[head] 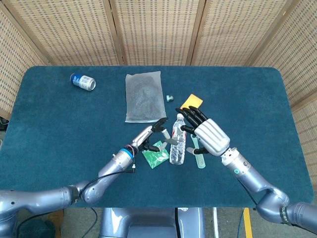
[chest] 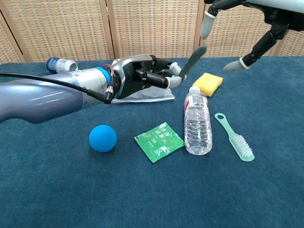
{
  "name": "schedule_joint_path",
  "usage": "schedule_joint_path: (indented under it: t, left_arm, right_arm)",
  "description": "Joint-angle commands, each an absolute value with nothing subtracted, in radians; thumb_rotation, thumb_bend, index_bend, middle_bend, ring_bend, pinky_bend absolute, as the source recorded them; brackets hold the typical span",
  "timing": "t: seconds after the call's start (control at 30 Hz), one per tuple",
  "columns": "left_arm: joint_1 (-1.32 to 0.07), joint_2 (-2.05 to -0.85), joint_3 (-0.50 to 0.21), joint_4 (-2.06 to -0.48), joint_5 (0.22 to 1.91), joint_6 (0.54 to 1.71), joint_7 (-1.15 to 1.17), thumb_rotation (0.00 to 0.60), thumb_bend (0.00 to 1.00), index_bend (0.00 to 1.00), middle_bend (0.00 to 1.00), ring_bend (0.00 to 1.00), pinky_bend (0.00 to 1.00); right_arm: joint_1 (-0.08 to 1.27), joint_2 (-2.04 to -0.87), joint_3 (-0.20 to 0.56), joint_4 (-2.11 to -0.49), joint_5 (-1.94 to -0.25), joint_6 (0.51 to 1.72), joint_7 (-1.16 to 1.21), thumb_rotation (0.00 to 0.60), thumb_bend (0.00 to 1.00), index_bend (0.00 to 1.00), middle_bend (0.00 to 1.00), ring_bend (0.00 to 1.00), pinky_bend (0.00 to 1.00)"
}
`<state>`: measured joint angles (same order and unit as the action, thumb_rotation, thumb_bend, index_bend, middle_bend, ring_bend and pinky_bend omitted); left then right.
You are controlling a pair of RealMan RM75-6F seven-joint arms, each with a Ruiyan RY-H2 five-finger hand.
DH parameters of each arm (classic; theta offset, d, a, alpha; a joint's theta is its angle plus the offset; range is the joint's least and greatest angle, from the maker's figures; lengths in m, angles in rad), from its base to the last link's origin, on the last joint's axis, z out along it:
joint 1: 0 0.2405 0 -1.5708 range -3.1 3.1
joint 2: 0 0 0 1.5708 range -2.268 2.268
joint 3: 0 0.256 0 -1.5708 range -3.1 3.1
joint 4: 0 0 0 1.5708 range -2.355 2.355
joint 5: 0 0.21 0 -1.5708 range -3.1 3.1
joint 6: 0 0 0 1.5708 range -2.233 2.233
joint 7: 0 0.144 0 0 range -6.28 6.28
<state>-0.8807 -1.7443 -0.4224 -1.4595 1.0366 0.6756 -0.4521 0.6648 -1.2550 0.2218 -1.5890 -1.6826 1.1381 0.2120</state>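
1. I'm seeing both views evenly and brightly lit, from overhead; no dim corners.
2. Shadows are lying soft and short under the water bottle [chest: 197,127] and blue ball [chest: 102,138].
3. A pale sheen is running along my left forearm [chest: 42,99] in the chest view.
4. The right hand [chest: 247,19] is showing slightly smeared at the frame's top edge.

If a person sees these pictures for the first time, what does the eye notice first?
Two metal hands meet over the middle of the blue table: the left hand, pinching a dark grey-green object, and the right hand, with fingers spread and holding nothing. Between them lies a clear water bottle, with a green packet and a blue ball to its left in the chest view.
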Motion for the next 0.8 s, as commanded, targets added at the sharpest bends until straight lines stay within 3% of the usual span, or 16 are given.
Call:
schedule_joint_path:
  t: [0.03,0.3,0.8]
  left_arm:
    - [-0.887,-1.745,-0.419,-1.475,1.020,0.688,-0.433,0.600,0.48,0.74,0.00,0.00,0.00]
    - [-0.899,-1.745,-0.418,-1.488,0.987,0.699,-0.402,0.600,0.48,0.74,0.00,0.00,0.00]
    - [-0.919,-1.762,-0.418,-1.471,0.956,0.698,-0.389,0.600,0.48,0.74,0.00,0.00,0.00]
  right_arm:
    - [0.677,-1.269,0.226,-1.590,-1.664,1.135,0.192,0.600,0.29,0.46,0.10,0.00,0.00]
    - [0.690,-1.270,0.223,-1.614,-1.610,1.112,0.188,0.600,0.36,0.49,0.09,0.00,0.00]
    - [0.714,-1.248,0.212,-1.662,-1.572,1.087,0.150,0.600,0.38,0.52,0.09,0.00,0.00]
